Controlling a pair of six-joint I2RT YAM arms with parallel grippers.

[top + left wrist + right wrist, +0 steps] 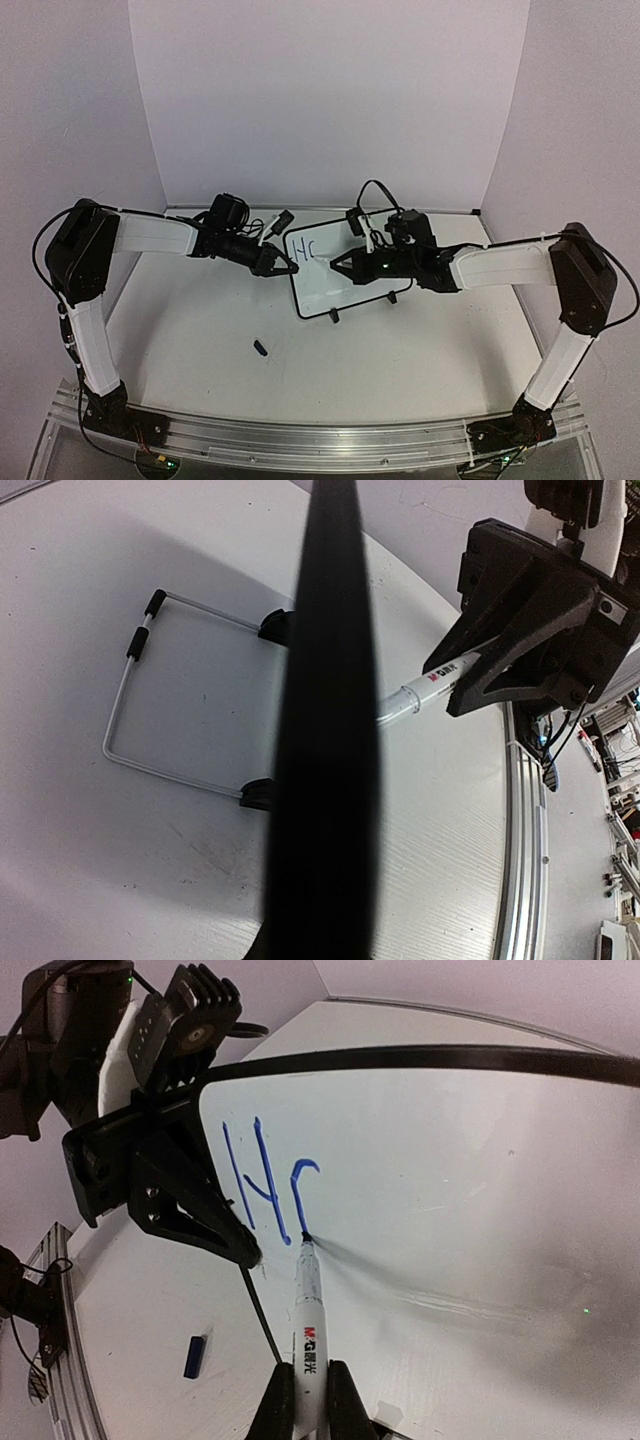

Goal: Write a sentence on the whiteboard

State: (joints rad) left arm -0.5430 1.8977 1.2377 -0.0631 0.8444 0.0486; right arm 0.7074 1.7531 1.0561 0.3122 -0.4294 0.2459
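The whiteboard [350, 285] stands tilted at mid-table on its black feet. Blue marker strokes [262, 1178] read "H" plus a partial curved letter at its top left corner; the rest of the sentence is not there. My right gripper [310, 1392] is shut on a white marker [308, 1330], whose tip touches the board at the end of the curved stroke. My left gripper [285, 266] is clamped on the board's left edge, also seen in the right wrist view [238, 1250]. In the left wrist view the board's black frame [330, 730] fills the middle and hides my fingers.
The blue marker cap [261, 348] lies on the table in front of the board, also in the right wrist view [196, 1356]. The board's wire stand [140, 705] rests behind it. Cables [268, 228] hang on the arms. An aluminium rail [300, 440] runs along the near edge.
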